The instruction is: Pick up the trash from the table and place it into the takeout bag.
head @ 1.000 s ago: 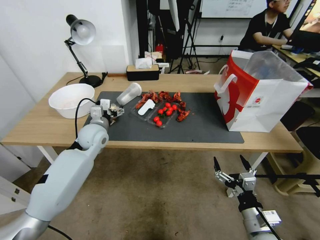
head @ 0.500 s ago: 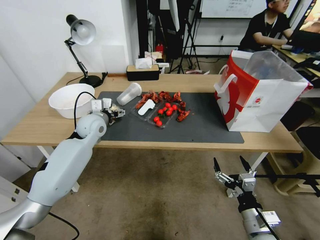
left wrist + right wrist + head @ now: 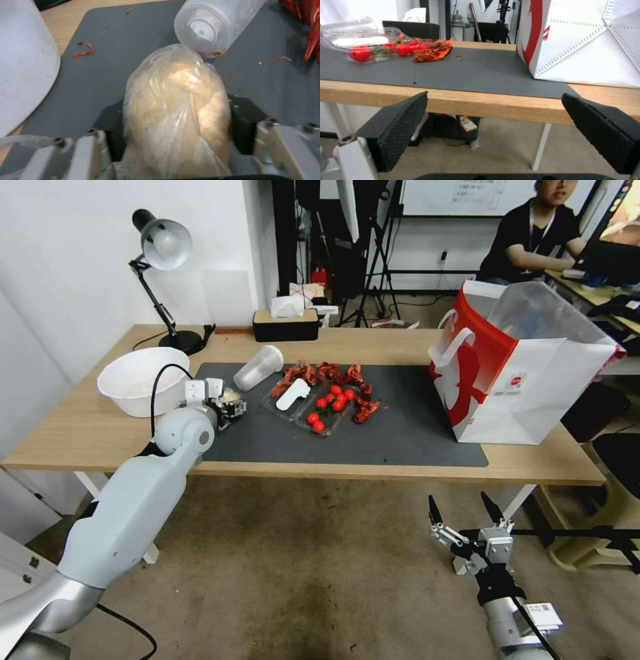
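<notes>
- The left claw [image 3: 173, 140] is closing around the clear bag [image 3: 176, 117] with its yellowish lump, a finger at each side of it, low over the near-left part of the mat [image 3: 393, 437]. From the left wrist the bag's far tip touches or nearly touches the base of the clear cup [image 3: 213, 25], which lies on its side.
- Whether the bag is off the mat or resting on it I cannot tell.
- The right claw [image 3: 467, 510] is held in front of the worktop [image 3: 80, 437] edge, fingers spread wide, holding nothing, well apart from the trash.
- My judgement: the task is at an early stage. One piece is being gripped but not carried over; the takeout bag [image 3: 533, 380] stands open at the far right of the worktop, well apart from the left claw.
- Left on the mat: the cup [image 3: 259, 367], the red scraps [image 3: 320, 373] and a clear tray of red tomatoes [image 3: 330, 407].
- What already sits inside the takeout bag is hidden by its walls, so how much has been binned cannot be read.
- The left arm [image 3: 133, 500] covers the mat's near-left corner in the head view, and the claw is mostly hidden behind its wrist there.
- The white bowl [image 3: 137, 377] stands just beside the mat, cut off in the left wrist view.
</notes>
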Controlling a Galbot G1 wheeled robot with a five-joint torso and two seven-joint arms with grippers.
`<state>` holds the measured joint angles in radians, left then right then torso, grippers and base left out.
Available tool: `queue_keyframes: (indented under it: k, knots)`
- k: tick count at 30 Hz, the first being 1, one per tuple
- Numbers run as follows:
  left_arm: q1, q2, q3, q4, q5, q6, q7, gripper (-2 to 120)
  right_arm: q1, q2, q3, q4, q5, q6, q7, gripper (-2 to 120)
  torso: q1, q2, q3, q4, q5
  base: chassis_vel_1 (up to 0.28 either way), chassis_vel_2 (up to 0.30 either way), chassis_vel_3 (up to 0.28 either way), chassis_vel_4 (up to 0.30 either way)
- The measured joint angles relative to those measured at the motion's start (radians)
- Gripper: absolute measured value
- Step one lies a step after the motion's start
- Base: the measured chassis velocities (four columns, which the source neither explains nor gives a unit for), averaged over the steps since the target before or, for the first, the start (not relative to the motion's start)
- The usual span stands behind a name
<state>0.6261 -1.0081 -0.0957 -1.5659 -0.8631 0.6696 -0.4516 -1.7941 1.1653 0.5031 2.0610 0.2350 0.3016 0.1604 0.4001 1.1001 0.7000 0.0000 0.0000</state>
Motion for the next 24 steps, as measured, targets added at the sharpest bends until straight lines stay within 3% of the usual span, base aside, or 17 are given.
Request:
queue_keyframes:
  k: [3, 8, 11, 18, 21, 23, 24]
  knots:
    - [0.004, 0.002, 0.000, -0.003, 0.000, -0.007, 0.000, 46, -0.002, 0.002, -0.001, 0.000, -0.003, 0.001, 0.000, 100, 0.000, 0.000, 0.000, 0.0000, 0.0000, 0.000, 0.000, 0.000, 0.000]
    - [0.008, 0.004, -0.001, -0.006, 0.001, -0.012, 0.000, 34, -0.003, 0.002, -0.001, 0.000, -0.003, 0.001, 0.000, 100, 0.000, 0.000, 0.000, -0.0001, 0.0000, 0.000, 0.000, 0.000, 0.000]
    - [0.016, 0.013, -0.008, -0.030, -0.017, -0.022, 0.000, 17, -0.005, 0.002, -0.001, 0.002, -0.005, 0.002, 0.000, 100, 0.000, 0.000, 0.000, 0.0000, -0.0001, 0.000, 0.000, 0.000, 0.000]
    - [0.009, 0.028, -0.024, -0.084, -0.064, -0.039, 0.002, 9, -0.005, 0.006, -0.006, 0.008, -0.019, -0.001, 0.005, 100, 0.000, 0.000, 0.000, -0.0001, 0.0000, 0.000, 0.000, 0.000, 0.000]
    - [0.010, 0.034, -0.047, -0.123, -0.067, -0.068, 0.050, 9, -0.006, 0.012, -0.008, 0.009, -0.019, 0.002, 0.005, 100, 0.000, 0.000, 0.000, 0.0000, 0.0000, 0.000, 0.000, 0.000, 0.000]
    - [0.011, 0.033, -0.060, -0.139, -0.070, -0.151, 0.142, 9, -0.007, 0.016, -0.009, 0.006, -0.019, 0.004, 0.006, 100, 0.000, 0.000, 0.000, 0.0000, 0.0002, 0.000, 0.000, 0.000, 0.000]
    - [0.010, 0.029, -0.060, -0.128, -0.074, -0.222, 0.225, 9, -0.007, 0.017, -0.009, 0.004, -0.019, 0.005, 0.006, 100, 0.000, 0.000, 0.000, 0.0000, 0.0000, 0.000, 0.000, 0.000, 0.000]
